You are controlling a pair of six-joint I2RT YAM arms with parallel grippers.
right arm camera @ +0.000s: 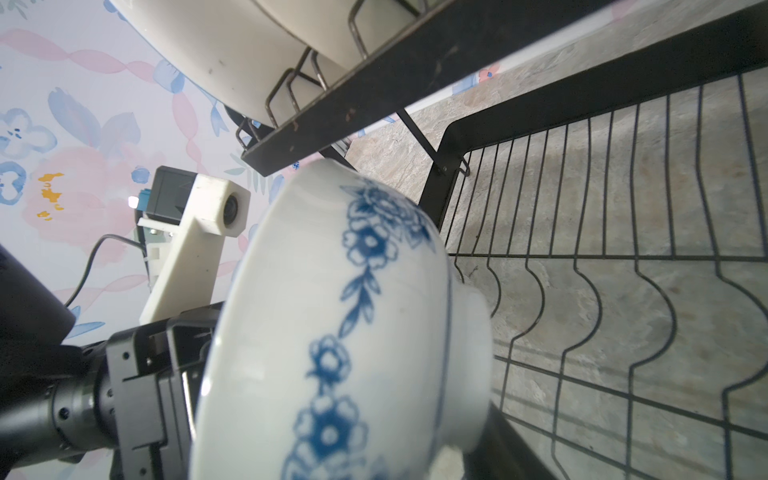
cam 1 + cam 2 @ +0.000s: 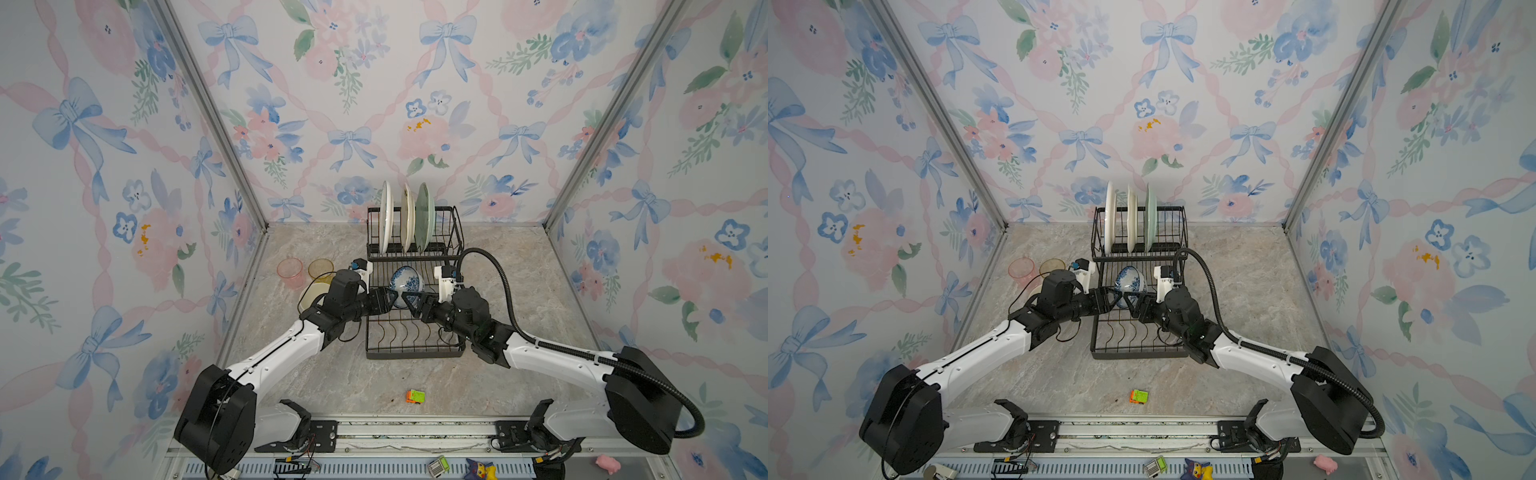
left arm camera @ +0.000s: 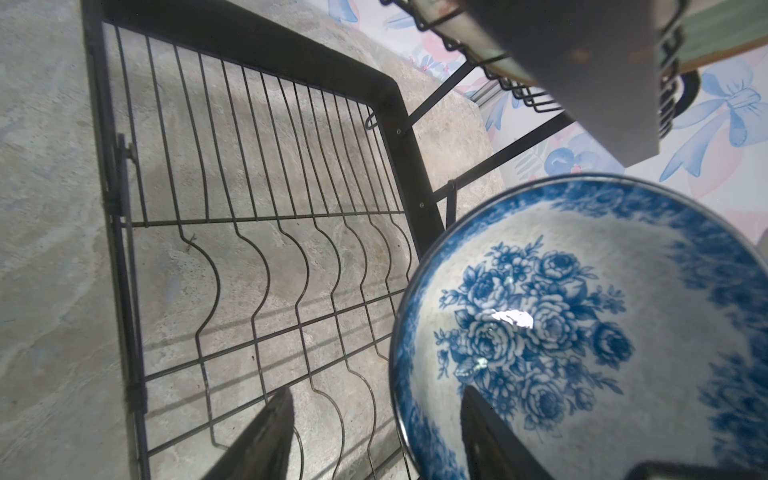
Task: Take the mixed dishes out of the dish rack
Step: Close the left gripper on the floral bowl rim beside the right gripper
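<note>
Lifting from the dish rack (image 2: 415,356) is where we see the trouble. Its raised upper basket (image 2: 415,258), with three plates (image 2: 407,220) upright in it, hangs just over the back of the lower tray. We judge that a straight pull upward could knock the blue-patterned bowl (image 2: 406,284) against the basket's front bar. The bowl is above the tray's wire dividers, near the basket, and a one-sided push could turn it. Its mouth faces the left gripper (image 2: 391,298) and its foot the right gripper (image 2: 412,305), so its axis lies across the rack and its broad rim stands upright. The left gripper is spread, one finger inside the bowl and the other outside, with the rim between them unpinched. The right gripper sits at the bowl's outer wall; whether it pinches we cannot tell.
</note>
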